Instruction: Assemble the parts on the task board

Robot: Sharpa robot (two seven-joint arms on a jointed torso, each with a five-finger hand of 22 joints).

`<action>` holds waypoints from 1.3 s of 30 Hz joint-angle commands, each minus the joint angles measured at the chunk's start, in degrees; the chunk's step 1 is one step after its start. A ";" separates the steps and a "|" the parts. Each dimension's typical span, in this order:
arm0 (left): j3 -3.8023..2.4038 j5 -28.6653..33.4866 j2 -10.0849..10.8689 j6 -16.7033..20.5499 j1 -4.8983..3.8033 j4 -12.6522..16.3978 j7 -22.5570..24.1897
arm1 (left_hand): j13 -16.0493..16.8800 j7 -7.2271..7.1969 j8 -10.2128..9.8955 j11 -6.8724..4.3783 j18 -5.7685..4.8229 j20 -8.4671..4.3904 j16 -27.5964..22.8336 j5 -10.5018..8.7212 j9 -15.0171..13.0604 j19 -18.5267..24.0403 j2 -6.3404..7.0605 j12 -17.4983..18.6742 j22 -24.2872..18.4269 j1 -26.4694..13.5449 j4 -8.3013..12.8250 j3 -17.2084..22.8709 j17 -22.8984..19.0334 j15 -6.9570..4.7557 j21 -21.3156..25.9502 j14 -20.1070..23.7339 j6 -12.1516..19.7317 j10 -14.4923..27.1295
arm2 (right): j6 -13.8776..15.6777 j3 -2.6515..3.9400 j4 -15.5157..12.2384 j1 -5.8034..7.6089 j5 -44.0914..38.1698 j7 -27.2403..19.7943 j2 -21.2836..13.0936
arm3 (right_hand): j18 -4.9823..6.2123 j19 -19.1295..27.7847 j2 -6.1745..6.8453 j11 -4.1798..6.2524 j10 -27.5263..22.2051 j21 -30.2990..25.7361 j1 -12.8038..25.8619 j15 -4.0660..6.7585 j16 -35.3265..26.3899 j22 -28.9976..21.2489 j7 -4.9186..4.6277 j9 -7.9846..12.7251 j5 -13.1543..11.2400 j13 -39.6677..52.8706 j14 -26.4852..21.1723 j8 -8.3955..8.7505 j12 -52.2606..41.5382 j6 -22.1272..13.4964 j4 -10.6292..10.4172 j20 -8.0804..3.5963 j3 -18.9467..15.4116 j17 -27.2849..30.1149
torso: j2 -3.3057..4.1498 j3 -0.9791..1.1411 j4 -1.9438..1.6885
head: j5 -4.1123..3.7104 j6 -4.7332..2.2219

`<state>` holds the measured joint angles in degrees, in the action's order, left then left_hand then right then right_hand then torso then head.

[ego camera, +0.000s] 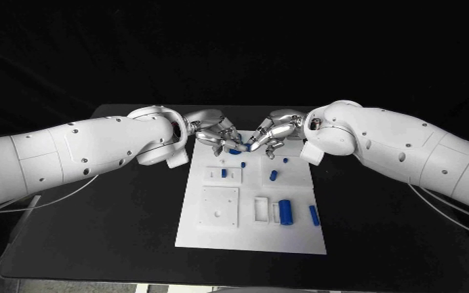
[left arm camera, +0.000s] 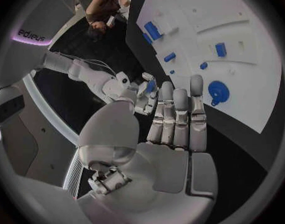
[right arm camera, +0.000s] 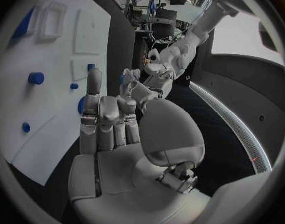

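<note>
1. Head view: you have one white task board (ego camera: 293, 239), a flat rectangular plate with raised square and slotted outlines, lying in the middle of the black table (ego camera: 108, 239).
2. You can count six blue parts clear of the hands: four small stubs (ego camera: 272, 175) in the board's far half, and one thick cylinder (ego camera: 285, 211) and one slim bar (ego camera: 314, 215) towards its near right corner.
3. Your left hand (ego camera: 215, 132) and right hand (ego camera: 276, 132), both of jointed silver metal, meet fingertip to fingertip over the board's far edge, with a blue piece (ego camera: 234, 150) under the tips. Your right hand most likely pinches it.
4. Left wrist view: the left hand's fingers (left arm camera: 176, 114) lie straight and pressed side by side. One blue round disc (left arm camera: 218, 92) sits on the board (left arm camera: 254, 94) just beside their tips.
5. Right wrist view: the right hand's fingers (right arm camera: 108, 119) lie close together, with a blue disc (right arm camera: 81, 104) partly hidden behind them at the board's (right arm camera: 49, 124) edge. You cannot tell whether they touch it.
</note>
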<state>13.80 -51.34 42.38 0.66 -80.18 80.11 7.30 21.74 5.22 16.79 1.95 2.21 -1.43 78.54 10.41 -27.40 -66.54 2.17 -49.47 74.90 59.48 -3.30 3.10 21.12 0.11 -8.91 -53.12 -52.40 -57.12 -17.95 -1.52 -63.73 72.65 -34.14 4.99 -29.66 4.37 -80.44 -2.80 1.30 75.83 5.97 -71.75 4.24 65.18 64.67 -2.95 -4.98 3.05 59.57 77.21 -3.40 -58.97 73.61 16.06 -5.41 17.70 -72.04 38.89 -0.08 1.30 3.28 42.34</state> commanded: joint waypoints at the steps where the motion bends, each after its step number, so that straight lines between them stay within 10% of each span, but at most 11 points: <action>1: -0.01 -5.28 -0.29 -0.39 0.08 0.30 0.84 | -0.11 0.06 -0.27 0.35 0.49 0.34 -0.38 -0.78 0.91 -0.16 0.70 0.33 1.14 0.21 -0.52 0.18 -0.14 0.01 0.44 0.31 -0.53 0.13 | -4.08 -0.04 0.08 0.01 4.22 1.87 -0.08 | -0.39 0.48 -0.70 0.01 -0.42 -0.28 -0.01 0.04 0.32 0.11 -0.09 -0.75 0.18 0.00 -0.54 -0.30 -0.05 -0.22 0.01 0.08 -0.28 -0.03 | 0.14 -0.02 -0.05 | -0.39 -0.14; 39: -0.02 -7.05 -0.59 -1.50 0.17 2.17 1.51 | -0.08 -0.13 0.58 0.07 0.36 0.16 -0.28 0.66 1.86 -0.47 -4.63 0.33 1.21 1.07 1.53 -1.96 -0.15 -0.15 0.76 0.20 -0.74 0.03 | -5.02 -0.56 0.31 -0.24 0.10 1.72 0.33 | -0.32 0.64 -0.81 0.01 -0.58 -0.17 -0.10 -0.02 0.54 0.38 -0.14 -1.02 0.27 0.01 -0.70 -0.29 -0.22 -0.35 0.04 0.15 -0.31 -0.01 | 0.47 -0.02 -0.19 | -1.03 -0.35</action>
<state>13.80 -58.99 41.93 0.31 -80.04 82.07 7.82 21.69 5.22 17.14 1.95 2.21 -1.22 78.28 10.81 -25.62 -66.75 -2.04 -49.47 74.92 60.53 -2.02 1.33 20.95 0.11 -8.41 -53.12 -52.80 -57.13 -22.11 -2.08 -63.45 72.46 -33.52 6.66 -29.40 4.36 -80.25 -3.00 1.23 75.75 5.97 -71.96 4.27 65.40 65.00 -2.92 -5.96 3.04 59.55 76.82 -3.45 -58.97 73.05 16.14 -5.21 17.62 -72.01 39.33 -0.13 1.12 2.22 41.98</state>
